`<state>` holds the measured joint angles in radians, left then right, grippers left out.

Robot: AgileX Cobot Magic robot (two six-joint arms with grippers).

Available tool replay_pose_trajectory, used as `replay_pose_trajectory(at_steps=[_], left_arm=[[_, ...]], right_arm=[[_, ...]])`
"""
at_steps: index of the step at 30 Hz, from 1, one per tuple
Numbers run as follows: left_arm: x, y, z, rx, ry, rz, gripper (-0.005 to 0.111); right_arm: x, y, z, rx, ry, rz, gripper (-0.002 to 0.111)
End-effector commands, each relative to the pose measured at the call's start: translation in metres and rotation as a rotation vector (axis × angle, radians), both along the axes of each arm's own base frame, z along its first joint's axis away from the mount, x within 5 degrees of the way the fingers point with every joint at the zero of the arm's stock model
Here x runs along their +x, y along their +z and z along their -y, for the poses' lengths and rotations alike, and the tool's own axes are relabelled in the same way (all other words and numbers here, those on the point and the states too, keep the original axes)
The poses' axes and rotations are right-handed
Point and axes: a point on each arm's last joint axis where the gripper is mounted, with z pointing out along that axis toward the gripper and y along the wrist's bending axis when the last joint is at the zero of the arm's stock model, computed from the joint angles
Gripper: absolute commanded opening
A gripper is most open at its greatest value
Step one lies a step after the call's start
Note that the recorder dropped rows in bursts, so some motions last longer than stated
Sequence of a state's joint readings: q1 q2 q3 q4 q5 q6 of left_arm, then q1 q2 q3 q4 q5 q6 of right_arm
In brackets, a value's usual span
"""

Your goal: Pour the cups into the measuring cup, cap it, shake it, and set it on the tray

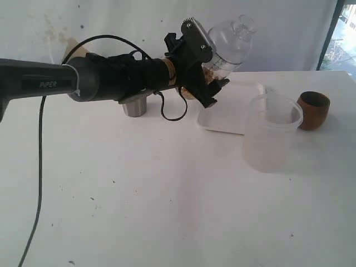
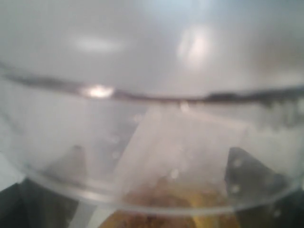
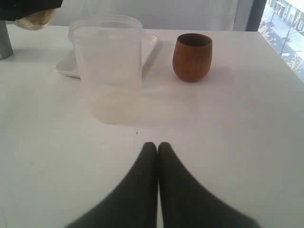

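Exterior view: tray (image 1: pixel 225 118) on speckled white table (image 1: pixel 139 211).

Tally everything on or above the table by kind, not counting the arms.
2 small cups: steel tumbler, wooden cup
1 measuring cup, held tilted above the table
1 frosted container
1 tray
Total: 5
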<state>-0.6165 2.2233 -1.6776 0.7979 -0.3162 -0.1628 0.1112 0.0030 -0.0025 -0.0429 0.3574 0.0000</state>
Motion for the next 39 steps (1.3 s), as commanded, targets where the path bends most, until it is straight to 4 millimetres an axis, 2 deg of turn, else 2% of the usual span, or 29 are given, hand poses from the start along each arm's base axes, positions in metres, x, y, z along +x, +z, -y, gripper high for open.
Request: replay_pose_trajectory(at_steps=[1, 12, 27, 32, 39], left_arm=[[-0.003, 0.028, 0.011, 0.019, -0.009, 0.095, 0.0], [-0.017, 0.021, 0.028, 0.321, 0.0, 0.196, 0.0], [-0.018, 0.016, 0.027, 0.539, -0.032, 0.306, 0.0], [-0.022, 0.022, 0.031, 0.607, 0.007, 0.291, 0.0], [-0.019, 0.034, 0.032, 0.669, 0.026, 0.353, 0.0]], right_arm=[[0.0, 0.0, 0.0, -0.004, -0.002, 0.012, 0.0], [0.0, 0.0, 0.0, -0.004, -0.002, 0.012, 0.0], [0.0, 0.0, 0.0, -0.004, -0.002, 0.012, 0.0], [0.0, 0.0, 0.0, -0.004, -0.002, 0.012, 0.0], [0.0, 0.0, 0.0, -0.004, -0.002, 0.012, 0.0]])
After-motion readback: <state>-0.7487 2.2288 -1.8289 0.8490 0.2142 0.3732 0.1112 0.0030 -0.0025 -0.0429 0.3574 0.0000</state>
